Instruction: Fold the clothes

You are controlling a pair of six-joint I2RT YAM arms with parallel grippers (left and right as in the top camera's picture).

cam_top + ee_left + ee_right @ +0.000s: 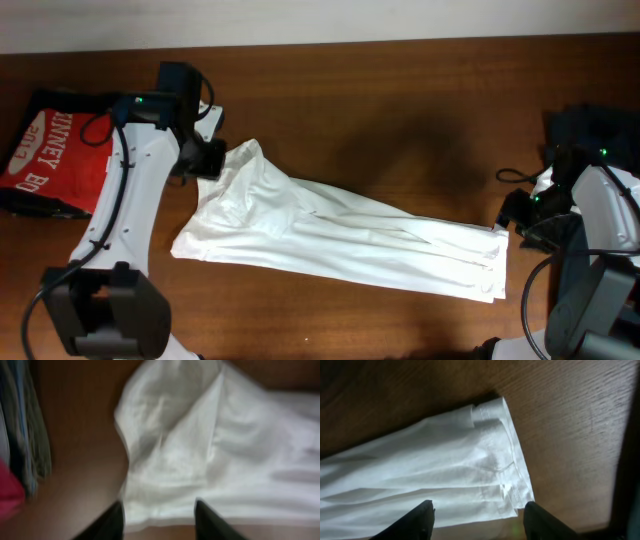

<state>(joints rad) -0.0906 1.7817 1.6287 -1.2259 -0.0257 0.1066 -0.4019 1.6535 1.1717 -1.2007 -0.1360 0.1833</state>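
The clothes, a white shirt (pixel 340 235), lie on the table as a long folded band running from upper left to lower right. My left gripper (pixel 207 157) is at the band's upper-left end. In the left wrist view the left gripper (pixel 159 516) stands open, its dark fingers (pixel 112 521) apart over the edge of the white shirt (pixel 210 445), pinching nothing. My right gripper (pixel 517 214) hangs just off the band's right end. In the right wrist view the right gripper (pixel 477 512) is open above the hem corner of the shirt (pixel 445 465).
A red shirt with white lettering (pixel 50 150) lies at the far left, beside the left arm; its red edge (pixel 9 494) shows in the left wrist view. The brown wooden table (pixel 400 120) runs to a pale wall at the back. Cables and dark gear (pixel 590 130) sit at the right.
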